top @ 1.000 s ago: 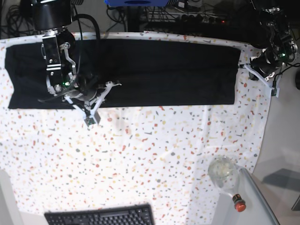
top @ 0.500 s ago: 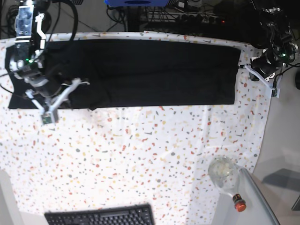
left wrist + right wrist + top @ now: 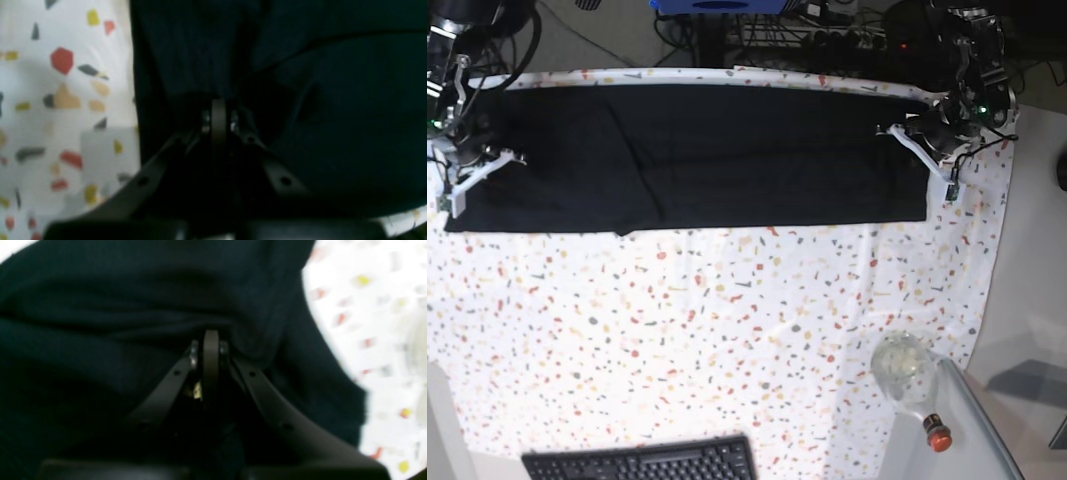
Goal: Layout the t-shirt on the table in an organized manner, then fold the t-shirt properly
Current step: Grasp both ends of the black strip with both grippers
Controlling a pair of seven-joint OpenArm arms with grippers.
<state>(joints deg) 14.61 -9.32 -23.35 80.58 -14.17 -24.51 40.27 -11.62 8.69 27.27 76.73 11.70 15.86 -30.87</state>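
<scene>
A: Starting at nine o'clock in the base view — what could go wrong there?

B: The right gripper (image 3: 467, 180) sits at the shirt's (image 3: 727, 150) end on that side. Its wrist view shows the jaws fully closed with black cloth bunched around the tips; whether a fold is truly pinched I cannot tell. If it pulls outward with only a thin layer caught, I'd guess the cloth slips free, or the band drags crooked.

A: And the shirt itself?

B: It lies as a long dark band across the twelve o'clock part of the table (image 3: 727, 330), already narrowed lengthwise, with a small nub on its near edge.

A: Over at three o'clock?

B: The left gripper (image 3: 927, 150) rests at the shirt's other end, jaws shut too, over the hem; its wrist view shows cloth beside speckled table. A grip is not clear. Uneven pulls from the two ends could skew the fold — or rumple the tablecloth beneath.

A: Anything in the way?

B: Little. A keyboard (image 3: 642, 462) at six o'clock and a glass bottle (image 3: 909, 380) with a red cap at five — both well apart from the shirt.
</scene>
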